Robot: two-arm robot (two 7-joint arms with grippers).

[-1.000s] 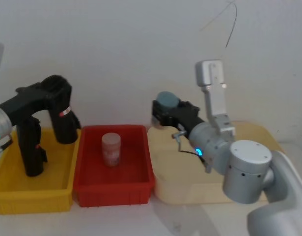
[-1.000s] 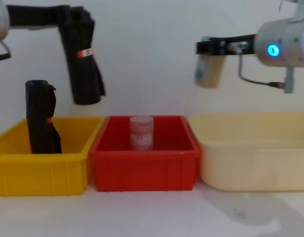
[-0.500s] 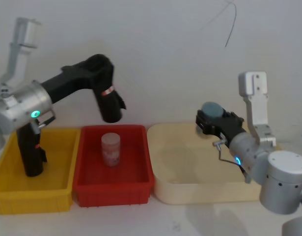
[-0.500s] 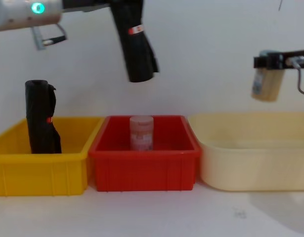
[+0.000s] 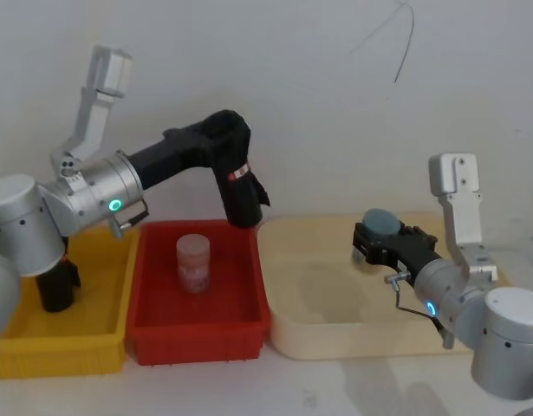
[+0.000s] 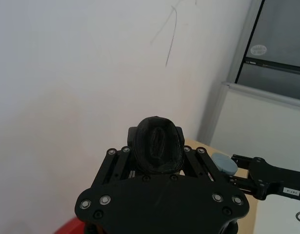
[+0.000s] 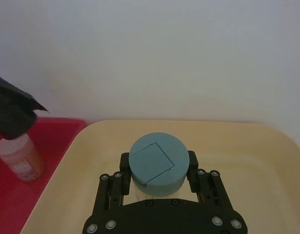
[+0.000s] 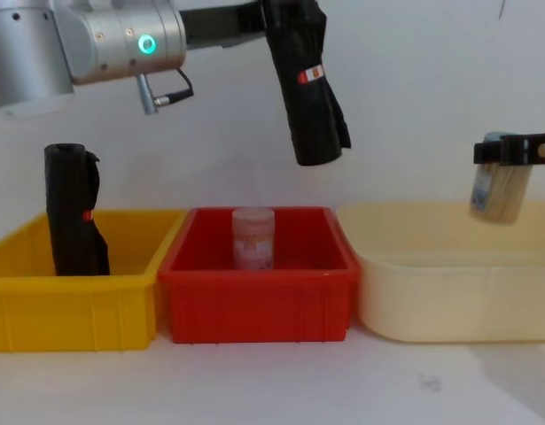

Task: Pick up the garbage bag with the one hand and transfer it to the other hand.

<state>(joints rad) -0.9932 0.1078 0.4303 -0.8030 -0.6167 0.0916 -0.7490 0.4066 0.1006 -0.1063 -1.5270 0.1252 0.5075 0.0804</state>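
Black bag (image 8: pixel 309 97), L tool (image 5: pixel 230 143), clear above red bin (image 8: pixel 254 270)

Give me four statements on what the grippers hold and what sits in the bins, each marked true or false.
1. The left gripper holds the garbage bag in the air, above the bins. True.
2. A second black bundle stands upright in the yellow bin. True.
3. The right gripper is empty. False: it is shut on a blue-lidded jar above the cream bin.
4. The pinkish jar stands in the yellow bin. False: it stands in the red bin.
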